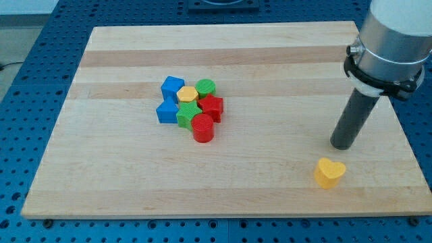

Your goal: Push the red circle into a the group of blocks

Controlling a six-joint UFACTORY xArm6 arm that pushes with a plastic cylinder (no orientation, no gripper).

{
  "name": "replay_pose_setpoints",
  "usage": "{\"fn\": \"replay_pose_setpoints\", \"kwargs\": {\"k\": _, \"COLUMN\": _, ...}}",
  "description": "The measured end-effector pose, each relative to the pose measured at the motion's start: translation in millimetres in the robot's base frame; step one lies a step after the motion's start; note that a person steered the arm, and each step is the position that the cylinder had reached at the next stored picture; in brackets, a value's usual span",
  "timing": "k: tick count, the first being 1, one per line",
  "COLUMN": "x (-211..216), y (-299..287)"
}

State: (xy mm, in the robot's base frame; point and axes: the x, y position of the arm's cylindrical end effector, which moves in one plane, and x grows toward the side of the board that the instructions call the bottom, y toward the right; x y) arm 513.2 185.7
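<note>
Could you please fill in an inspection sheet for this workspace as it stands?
Surface: wooden board on a blue perforated table.
Job's things: red circle touching the cluster's lower edge; cluster holds two blue blocks, yellow hexagon, green star, green circle, red block.
Clutter: yellow heart alone near the view's bottom right.
Grippers: none; my tip is far right of the cluster, just beyond the heart, touching nothing.
Cables: nothing seen.
Surroundings: dark object at the view's top edge, unclear.

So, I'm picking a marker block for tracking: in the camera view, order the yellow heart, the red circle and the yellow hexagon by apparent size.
1. yellow heart, though it lies nearest the view's bottom
2. red circle, close behind; unsure
3. yellow hexagon, partly hidden among the group
</note>
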Motion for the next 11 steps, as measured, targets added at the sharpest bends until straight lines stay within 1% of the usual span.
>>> {"fn": "replay_pose_setpoints", "kwargs": {"k": 1, "x": -3, "y": -4}}
{"fn": "replay_pose_setpoints", "kwargs": {"k": 2, "x": -3, "y": -53}}
{"fn": "replay_pose_setpoints", "kwargs": {"k": 3, "x": -3, "y": -67}}
{"fn": "replay_pose_setpoints", "kwargs": {"k": 5, "x": -3, "y": -68}}
{"fn": "replay_pose_setpoints", "kwargs": {"k": 6, "x": 13, "y": -83}}
{"fn": "replay_pose_setpoints", "kwargs": {"k": 7, "x": 23, "y": -125}}
{"fn": "replay_pose_setpoints", "kwargs": {"k": 9, "x": 19, "y": -210}}
{"fn": "replay_pose_setpoints", "kwargs": {"k": 11, "x": -18, "y": -251}}
